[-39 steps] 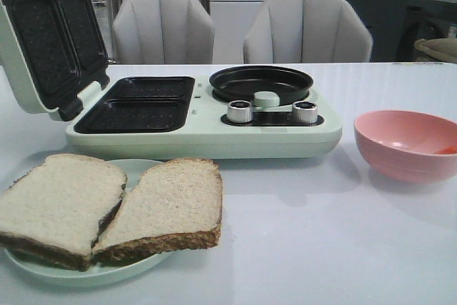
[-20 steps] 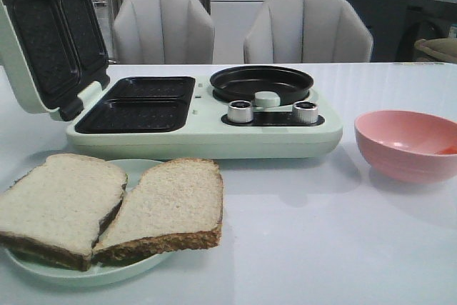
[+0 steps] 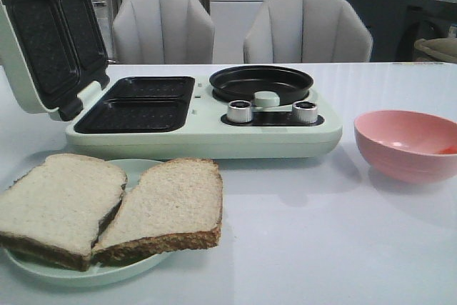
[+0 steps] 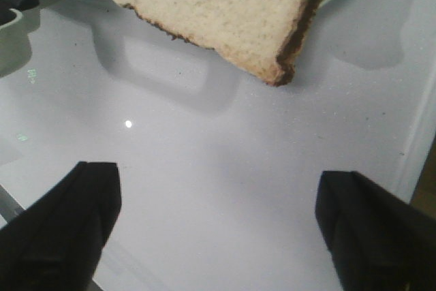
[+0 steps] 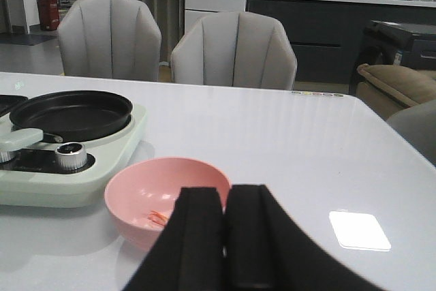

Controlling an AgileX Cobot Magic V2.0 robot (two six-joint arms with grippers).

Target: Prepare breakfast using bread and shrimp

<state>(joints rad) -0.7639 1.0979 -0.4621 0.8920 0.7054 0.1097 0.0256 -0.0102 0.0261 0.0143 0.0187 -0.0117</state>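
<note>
Two bread slices [image 3: 114, 205] lying on a pale green plate [image 3: 136, 171] before the breakfast maker [image 3: 207, 123]; shrimp [image 5: 158, 218] sitting in the pink bowl [image 3: 408, 144]; left gripper [image 4: 218, 230] gaping wide, right gripper [image 5: 225, 236] pressing closed, empty

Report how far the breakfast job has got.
Done: only setup; the sandwich maker is open, its grill plates bare. In hand: nothing; the left tool hangs open near the bread, the right tool is shut and empty. Left: bread is on its plate, shrimp in the pink bowl.
</note>
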